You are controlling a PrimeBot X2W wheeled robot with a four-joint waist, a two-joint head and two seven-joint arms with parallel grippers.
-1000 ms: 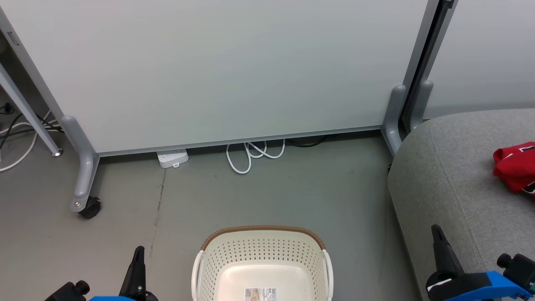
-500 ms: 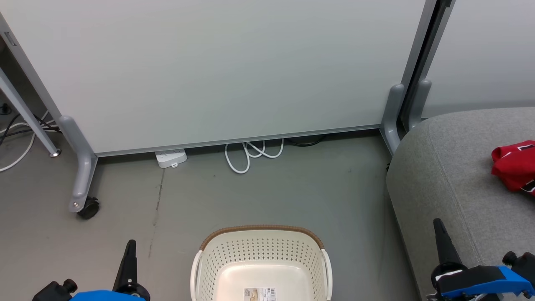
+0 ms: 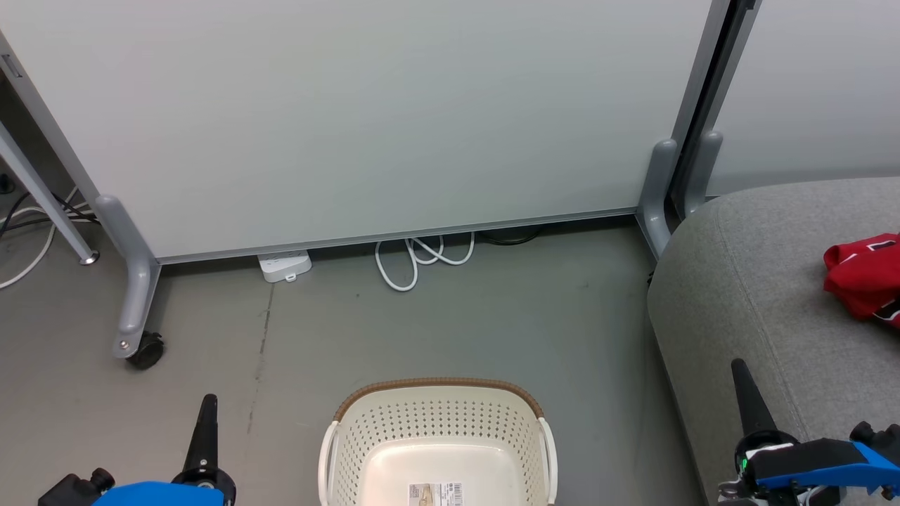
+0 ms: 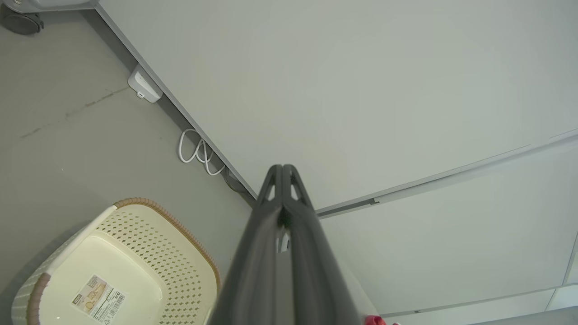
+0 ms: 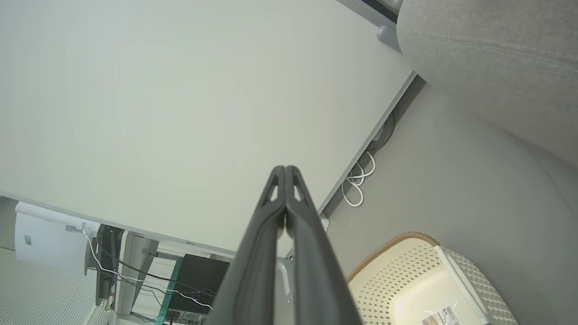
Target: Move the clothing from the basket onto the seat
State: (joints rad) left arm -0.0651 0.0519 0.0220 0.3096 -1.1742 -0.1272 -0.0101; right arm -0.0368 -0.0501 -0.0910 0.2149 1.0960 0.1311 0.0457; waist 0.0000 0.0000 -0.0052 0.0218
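Note:
The cream perforated basket (image 3: 436, 429) sits on the floor at the bottom middle, with only a label sticker inside; its brown rim also shows in the left wrist view (image 4: 149, 207) and the right wrist view (image 5: 393, 243). Red clothing (image 3: 861, 284) lies bunched on the grey seat (image 3: 745, 281) at the right edge. My left gripper (image 3: 208, 407) is shut and empty, low at the left of the basket. My right gripper (image 3: 740, 372) is shut and empty, over the seat's front corner. Both wrist views show the fingers (image 4: 282, 180) (image 5: 285, 180) pressed together.
A pale partition panel (image 3: 365, 119) on grey wheeled legs (image 3: 133, 309) stands behind the basket. A white power strip (image 3: 285, 266) and looped white cable (image 3: 415, 260) lie at its foot. More cables trail at the far left. Grey floor (image 3: 436, 330) stretches between basket and panel.
Both grippers have risen a little higher in the head view, the left one drifting left. The whole picture has shifted slightly, so the camera moved. Both stay shut.

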